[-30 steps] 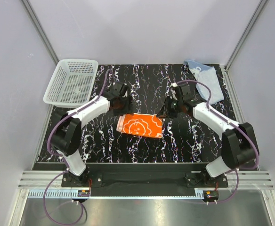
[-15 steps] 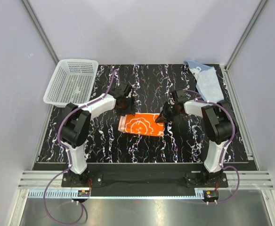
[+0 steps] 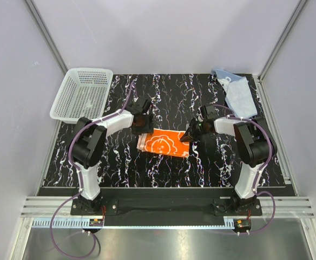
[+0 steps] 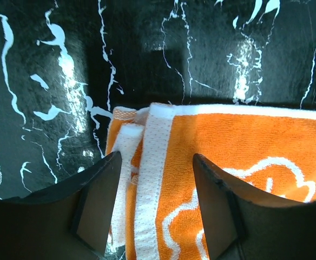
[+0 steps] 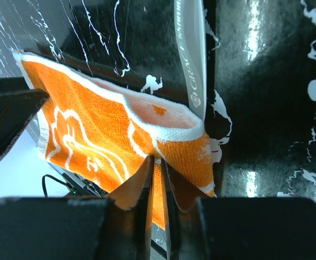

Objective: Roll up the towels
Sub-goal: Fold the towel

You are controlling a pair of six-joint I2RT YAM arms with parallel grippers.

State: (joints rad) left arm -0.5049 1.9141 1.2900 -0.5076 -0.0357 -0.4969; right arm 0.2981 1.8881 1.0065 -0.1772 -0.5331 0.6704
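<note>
Pinching 3 o'clock edge of orange towel (image 5: 87,127) with right gripper (image 5: 156,176). Straddling 9 o'clock edge with left gripper (image 4: 155,162), spread; contact unclear.

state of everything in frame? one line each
orange towel: folded flat mid-table, not rolled; right edge lifted in a pinch
blue towel: lying loose at the far right corner, not rolled, untouched
basket: upright at the far left, nothing visible inside
left gripper: open, jaws either side of the orange towel's left end, no grip
right gripper: shut on the orange towel's right edge
</note>
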